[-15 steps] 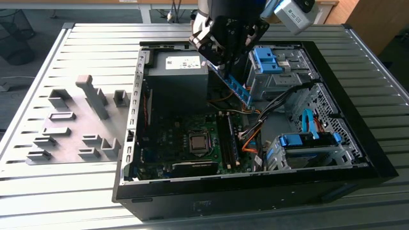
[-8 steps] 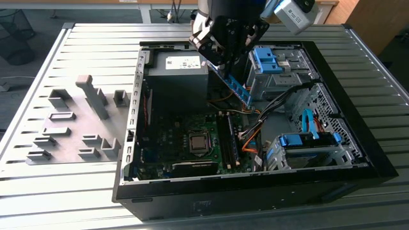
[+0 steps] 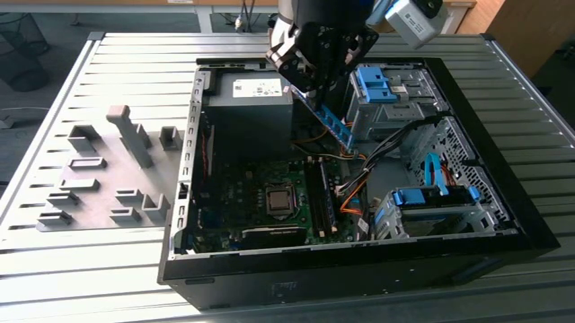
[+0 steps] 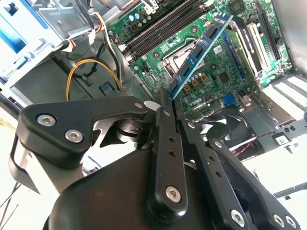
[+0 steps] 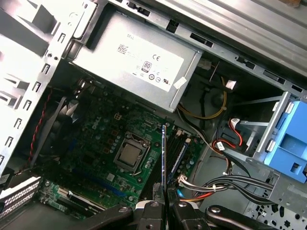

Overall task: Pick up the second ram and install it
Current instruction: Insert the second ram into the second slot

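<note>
Exterior view: our gripper (image 3: 316,93) clamps the second ram (image 3: 334,124) above the open PC case (image 3: 503,202)
Risk, we judge: tilted stick could miss the mobo (image 3: 260,195) slots (image 3: 316,195) and jam w/ cables nearby

Computer case (image 3: 503,229) on surface (image 3: 108,269); fixture blocks (image 3: 99,182) at exterior view's left of case. Inside: power supply (image 3: 247,114), motherboard (image 3: 260,202) beside it, drive bays (image 3: 431,202) toward exterior view's right. Gripper (image 3: 316,86) above case interior, second ram (image 3: 334,126) clamped.
</note>
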Robot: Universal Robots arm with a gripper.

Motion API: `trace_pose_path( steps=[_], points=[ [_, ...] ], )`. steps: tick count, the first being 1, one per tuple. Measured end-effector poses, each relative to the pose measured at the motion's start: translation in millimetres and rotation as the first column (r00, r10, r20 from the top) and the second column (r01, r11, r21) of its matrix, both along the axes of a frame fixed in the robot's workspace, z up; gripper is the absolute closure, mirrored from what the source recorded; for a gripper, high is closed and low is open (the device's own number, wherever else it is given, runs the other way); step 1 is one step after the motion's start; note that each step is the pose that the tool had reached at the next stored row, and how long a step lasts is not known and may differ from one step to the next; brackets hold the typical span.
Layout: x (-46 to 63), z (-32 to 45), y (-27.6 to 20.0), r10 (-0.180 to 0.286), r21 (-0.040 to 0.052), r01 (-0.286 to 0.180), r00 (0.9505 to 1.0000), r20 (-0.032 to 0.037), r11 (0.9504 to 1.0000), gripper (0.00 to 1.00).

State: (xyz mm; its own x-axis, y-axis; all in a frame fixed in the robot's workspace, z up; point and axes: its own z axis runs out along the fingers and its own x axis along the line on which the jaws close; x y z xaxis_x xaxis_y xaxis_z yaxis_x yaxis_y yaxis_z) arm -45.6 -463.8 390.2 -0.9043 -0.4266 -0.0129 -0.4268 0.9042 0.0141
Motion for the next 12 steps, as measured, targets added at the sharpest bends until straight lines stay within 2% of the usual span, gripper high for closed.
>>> trace_pose_path(
  steps=[5,12],
  points=[
    [0.0,0.0,0.0,-0.019,0.0,0.019,0.9998,0.0,0.9998,0.86],
    [0.0,-0.1,0.0,-0.087,-0.0001,0.087,0.9962,0.0,0.9962,0.86]
  ],
)
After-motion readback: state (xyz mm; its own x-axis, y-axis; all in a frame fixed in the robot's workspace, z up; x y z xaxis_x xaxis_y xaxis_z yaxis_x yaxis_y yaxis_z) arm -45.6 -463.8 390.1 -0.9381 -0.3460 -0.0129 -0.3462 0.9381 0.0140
